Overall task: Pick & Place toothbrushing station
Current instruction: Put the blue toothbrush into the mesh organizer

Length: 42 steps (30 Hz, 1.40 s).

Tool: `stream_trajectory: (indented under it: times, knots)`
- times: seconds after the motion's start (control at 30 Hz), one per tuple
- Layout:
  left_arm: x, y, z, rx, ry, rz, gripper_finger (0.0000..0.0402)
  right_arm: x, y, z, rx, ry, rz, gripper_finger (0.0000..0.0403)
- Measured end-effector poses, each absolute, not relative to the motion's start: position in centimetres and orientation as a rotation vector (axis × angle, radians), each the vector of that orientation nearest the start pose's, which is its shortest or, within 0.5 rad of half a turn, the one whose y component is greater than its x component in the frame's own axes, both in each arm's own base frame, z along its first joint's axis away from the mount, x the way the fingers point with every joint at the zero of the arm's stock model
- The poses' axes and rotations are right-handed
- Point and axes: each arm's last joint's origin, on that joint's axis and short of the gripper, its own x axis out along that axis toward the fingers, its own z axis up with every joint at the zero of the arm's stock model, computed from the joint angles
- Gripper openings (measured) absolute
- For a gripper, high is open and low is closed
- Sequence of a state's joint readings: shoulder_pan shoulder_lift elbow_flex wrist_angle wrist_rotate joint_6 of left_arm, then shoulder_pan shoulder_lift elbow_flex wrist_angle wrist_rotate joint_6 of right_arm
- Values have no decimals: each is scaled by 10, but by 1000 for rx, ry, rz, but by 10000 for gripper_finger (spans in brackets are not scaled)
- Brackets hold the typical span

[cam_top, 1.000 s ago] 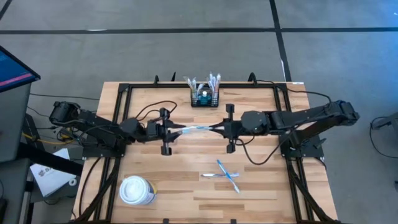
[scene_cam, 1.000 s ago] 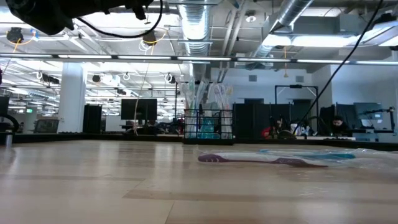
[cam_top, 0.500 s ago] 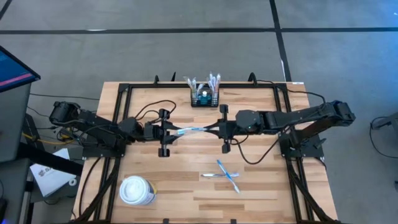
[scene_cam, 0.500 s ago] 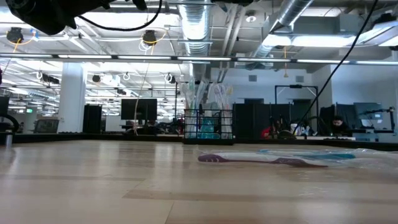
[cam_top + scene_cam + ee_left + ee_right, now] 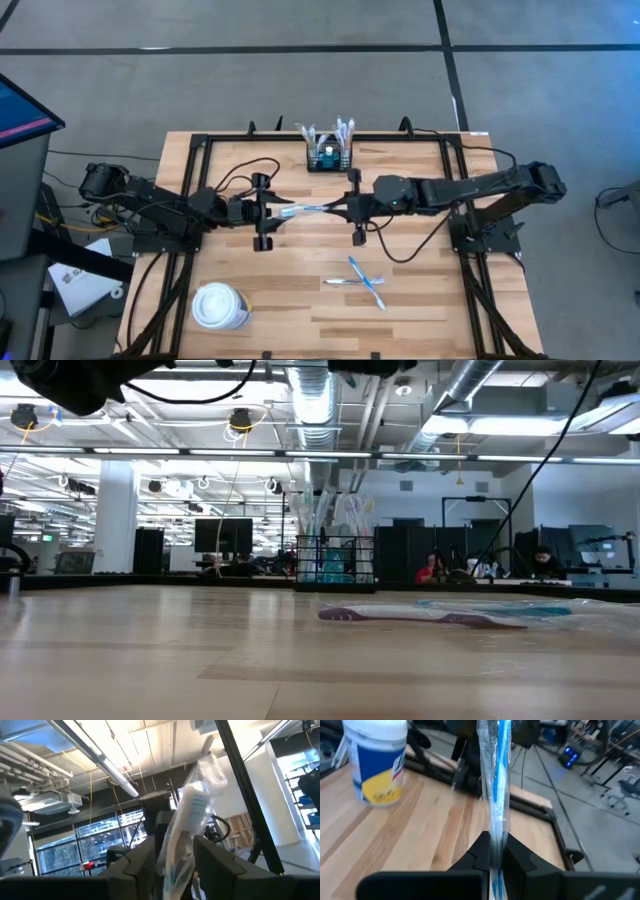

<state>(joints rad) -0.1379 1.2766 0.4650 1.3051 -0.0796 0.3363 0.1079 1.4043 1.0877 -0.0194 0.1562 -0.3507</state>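
A blue toothbrush in a clear wrapper (image 5: 305, 209) hangs in the air over the table's middle, between my two grippers. My right gripper (image 5: 336, 208) is shut on its right end. My left gripper (image 5: 278, 210) stands open around its left end; in the left wrist view the wrapper (image 5: 192, 805) runs out between the two fingers (image 5: 140, 865). The toothbrushing station (image 5: 329, 155), a black wire-mesh box holding several brushes, stands on its base at the table's far edge, beyond both grippers, and shows far off in the low view (image 5: 335, 560). My left gripper has the wrapper's end (image 5: 175, 855) between its open fingers; whether they touch it, I cannot tell. My right gripper pinches the wrapped toothbrush's end (image 5: 493, 837) between its two fingers, coming level from the table's right, fingers along the brush. The brush sticks out past the fingertips, lifted clear of the table.
A white-lidded plastic tub (image 5: 220, 305) stands near the table's front left. Two more wrapped toothbrushes (image 5: 365, 282) lie crossed on the wood at the near right, also in the low view (image 5: 420, 617). Black frame rails (image 5: 190, 200) run along the table's sides.
My right gripper has gone toward the table's left edge, closer to my left gripper, carrying the wrapped toothbrush with it. The stretch of wrapper that shows between the two grippers is shorter than before.
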Motion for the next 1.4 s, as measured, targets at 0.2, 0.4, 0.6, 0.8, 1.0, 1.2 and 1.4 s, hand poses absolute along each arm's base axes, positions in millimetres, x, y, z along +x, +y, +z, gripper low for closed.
stream_trajectory:
  times: [0.2,0.4,0.6,0.8,1.0,1.2,1.4]
  knots:
    - [240,-30,269,275,-505,32,161,321,28,313,-385,318,7,15]
    - [240,-30,269,275,-505,32,172,321,29,314,-383,308,12,17]
    - [240,-29,270,272,-512,36,164,321,29,315,-379,297,31,14]
    - [250,-27,278,267,-531,40,157,321,29,316,-378,285,29,18]
    - [271,-26,274,265,-502,25,156,321,29,315,-382,294,30,14]
    - [267,-26,281,262,-528,28,156,321,28,314,-390,300,26,16]
    - [263,-26,286,260,-535,30,155,321,26,316,-393,290,20,17]
